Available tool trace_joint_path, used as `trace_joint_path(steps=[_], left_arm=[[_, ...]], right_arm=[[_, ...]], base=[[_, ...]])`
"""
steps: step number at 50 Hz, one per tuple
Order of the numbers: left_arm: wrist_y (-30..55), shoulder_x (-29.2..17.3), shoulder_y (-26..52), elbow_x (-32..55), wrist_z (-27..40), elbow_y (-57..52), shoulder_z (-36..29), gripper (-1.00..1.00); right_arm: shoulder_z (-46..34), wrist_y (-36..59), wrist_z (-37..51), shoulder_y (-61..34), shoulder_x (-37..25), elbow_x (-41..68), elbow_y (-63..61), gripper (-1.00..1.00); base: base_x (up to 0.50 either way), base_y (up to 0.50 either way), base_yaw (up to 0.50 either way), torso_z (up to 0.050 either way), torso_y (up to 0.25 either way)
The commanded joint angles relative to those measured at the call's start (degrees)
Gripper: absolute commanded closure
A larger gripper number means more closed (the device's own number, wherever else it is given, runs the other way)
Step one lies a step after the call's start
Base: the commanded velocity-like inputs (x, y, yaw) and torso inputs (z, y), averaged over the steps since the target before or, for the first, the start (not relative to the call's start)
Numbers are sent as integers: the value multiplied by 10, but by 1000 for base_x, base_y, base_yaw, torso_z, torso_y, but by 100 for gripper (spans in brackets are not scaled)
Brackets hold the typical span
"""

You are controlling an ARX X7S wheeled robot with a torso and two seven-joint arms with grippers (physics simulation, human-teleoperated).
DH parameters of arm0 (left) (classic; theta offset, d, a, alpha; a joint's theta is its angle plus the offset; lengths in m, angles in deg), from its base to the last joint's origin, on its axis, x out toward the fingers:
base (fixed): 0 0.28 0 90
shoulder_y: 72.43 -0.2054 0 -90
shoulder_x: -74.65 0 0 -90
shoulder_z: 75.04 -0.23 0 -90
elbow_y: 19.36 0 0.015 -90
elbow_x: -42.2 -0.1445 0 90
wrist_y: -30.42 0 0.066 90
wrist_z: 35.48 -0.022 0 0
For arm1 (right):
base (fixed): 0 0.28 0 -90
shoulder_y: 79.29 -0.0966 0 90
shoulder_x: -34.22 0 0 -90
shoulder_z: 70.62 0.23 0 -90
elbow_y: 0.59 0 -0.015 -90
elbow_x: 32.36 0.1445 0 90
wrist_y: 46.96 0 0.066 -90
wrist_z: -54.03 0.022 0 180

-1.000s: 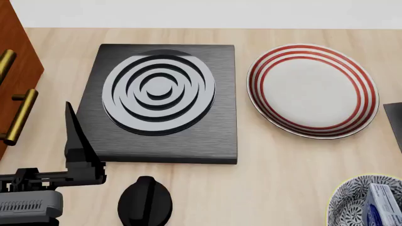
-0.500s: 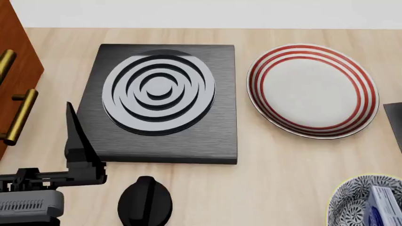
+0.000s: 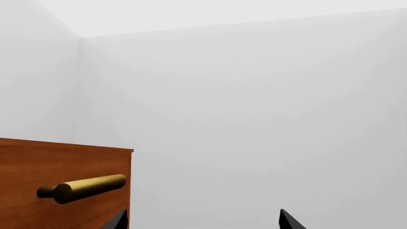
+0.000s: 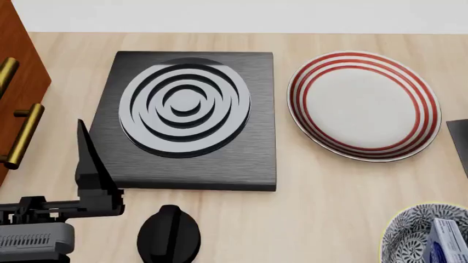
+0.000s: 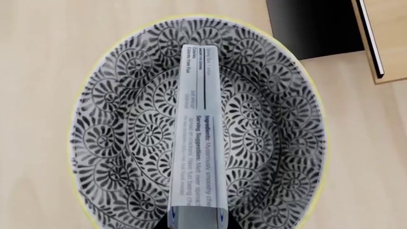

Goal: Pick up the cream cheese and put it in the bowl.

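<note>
Where bowl (image 5: 108,157) sits, cream cheese (image 5: 198,143) inside.

Sim kitchen: hob (image 4: 188,118) w/ coil burner, plate (image 4: 363,105), wood cabinet (image 4: 16,82) w/ brass handles, light wood counter (image 4: 329,208).

Item count: one bowl (image 5: 127,157), one cream cheese (image 5: 198,138) box, one red-ringed plate (image 4: 363,104), one burner plate (image 4: 192,118), one black knob (image 4: 169,234), two brass handles (image 4: 23,136).
</note>
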Motion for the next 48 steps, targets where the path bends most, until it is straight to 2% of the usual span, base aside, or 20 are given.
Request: trace_joint_path(steps=[1,7,8,20,28,34,48], left_arm=[[0,-1,-1,-1,1,0,-1,-100],[0,-1,-1,-2,1,0,-1,-100],[0,-1,0,-1,0,0,-1,-100],[1,0,1,2,-1,2,-1,-100],[2,0,2,1,-2,4,-3,-100],[2,1,3,1,-2,6,-4,-100],[3,0,1,-2,-1,5,-6,-100]], right_arm=[[8,-3,-9,-16,3,-16,6,100],[8,-3,-11,-14,4,-17,7,100],[9,-4,-11,-14,4,-16,8,-100],[31,16,13,-38,-24,-11,-25,-100],[85,86,46,-96,-65,18,-72,-100],[119,108,81,-126,-69,47,-96,-100],[229,163,238,-228,-69,199,-208,-100]], base=[[0,0,0,0,0],[2,0,1,0,0],[0,0,3,0,0],[0,0,0,0,0],[0,0,0,0,0],[0,0,0,0,0],[0,0,0,0,0]])
